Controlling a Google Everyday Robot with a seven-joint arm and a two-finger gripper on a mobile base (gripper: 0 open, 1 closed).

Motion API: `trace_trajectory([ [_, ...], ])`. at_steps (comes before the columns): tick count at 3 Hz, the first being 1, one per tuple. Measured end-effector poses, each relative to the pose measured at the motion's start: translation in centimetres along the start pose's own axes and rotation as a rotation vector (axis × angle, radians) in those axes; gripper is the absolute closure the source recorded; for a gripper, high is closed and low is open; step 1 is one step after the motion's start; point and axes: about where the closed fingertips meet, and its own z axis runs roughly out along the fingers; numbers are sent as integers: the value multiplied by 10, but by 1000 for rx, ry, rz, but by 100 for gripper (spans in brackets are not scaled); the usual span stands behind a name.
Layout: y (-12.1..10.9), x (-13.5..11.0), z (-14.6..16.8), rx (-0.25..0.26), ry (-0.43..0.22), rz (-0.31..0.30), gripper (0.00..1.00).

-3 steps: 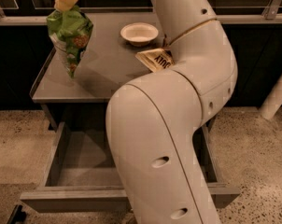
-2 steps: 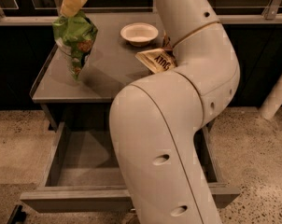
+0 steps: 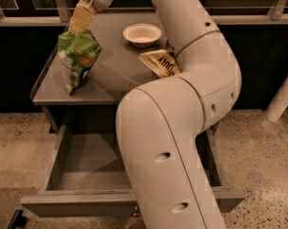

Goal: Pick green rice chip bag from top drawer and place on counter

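Note:
The green rice chip bag (image 3: 77, 60) hangs upright over the left part of the counter (image 3: 113, 73), its bottom corner near or on the surface. My gripper (image 3: 81, 19) is above it, its tan fingers shut on the bag's top edge. The top drawer (image 3: 91, 168) stands pulled open below the counter; its visible floor is bare, and my arm hides most of its right half, but the knob shows just left of the arm.
A white bowl (image 3: 142, 34) sits at the back middle of the counter. A brown-and-cream chip bag (image 3: 159, 63) lies right of centre, partly behind my arm (image 3: 182, 128). Speckled floor (image 3: 263, 156) surrounds the cabinet. A white post (image 3: 283, 99) stands at the right.
The gripper has carried the green bag a little to the right and lower over the counter's left side. The drawer, bowl and brown bag have not moved.

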Motion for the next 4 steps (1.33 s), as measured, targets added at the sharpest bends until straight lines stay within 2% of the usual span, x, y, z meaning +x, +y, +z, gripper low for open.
trace_trajectory([
  [1,-8,-8,4,25,-29,0,81],
  [2,-14,-14,8,40,-47,1,58],
  [4,-14,-14,8,40,-47,1,11],
])
